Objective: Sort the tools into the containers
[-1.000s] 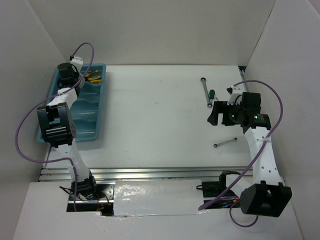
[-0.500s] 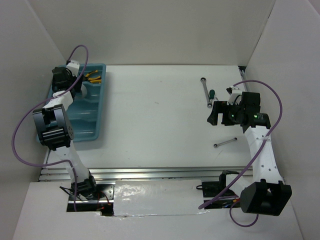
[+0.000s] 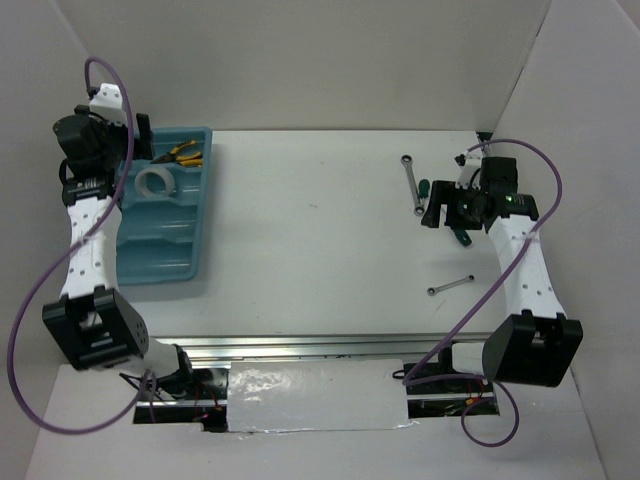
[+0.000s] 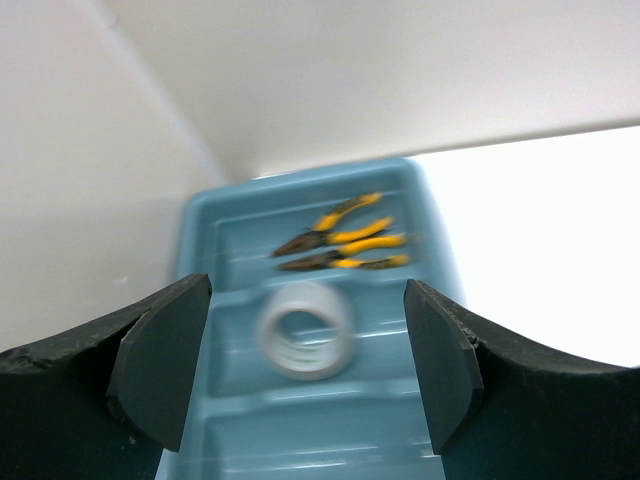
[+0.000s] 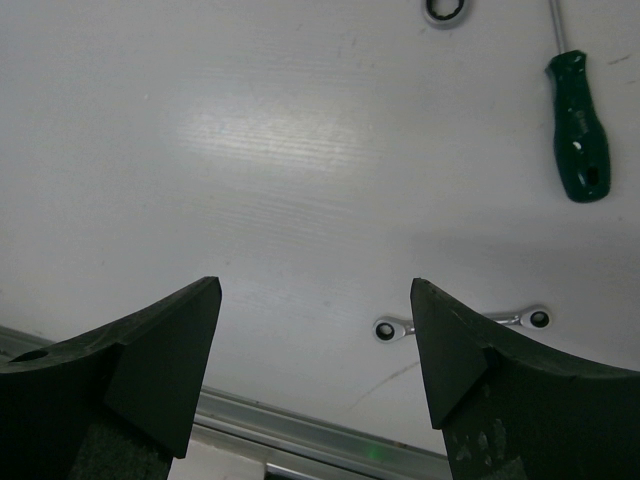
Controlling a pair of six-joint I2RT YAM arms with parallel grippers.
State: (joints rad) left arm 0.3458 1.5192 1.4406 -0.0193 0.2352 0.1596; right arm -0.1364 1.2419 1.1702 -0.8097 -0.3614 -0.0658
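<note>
The light blue tray (image 3: 190, 262) stands at the left. Two yellow-handled pliers (image 3: 184, 153) (image 4: 340, 240) lie in its farthest compartment. A white tape ring (image 3: 157, 183) (image 4: 305, 331) lies flat in the compartment beside them. My left gripper (image 3: 138, 138) (image 4: 305, 288) hangs open and empty above the tray's far end. At the right, one silver wrench (image 3: 411, 183) lies far and another wrench (image 3: 450, 285) (image 5: 461, 323) lies nearer. My right gripper (image 3: 447, 220) (image 5: 315, 290) hovers open between them, holding nothing. The green-handled screwdriver (image 3: 462, 238) (image 5: 578, 140) lies just beside it.
White walls close in the table at the back and both sides. An aluminium rail (image 3: 320, 347) runs along the near edge. A small dark green piece (image 3: 424, 187) lies against the far wrench; I cannot tell what it is.
My left gripper opened, left the tape ring in the tray and rose back to the far left. The right gripper shifted a little farther back and turned.
</note>
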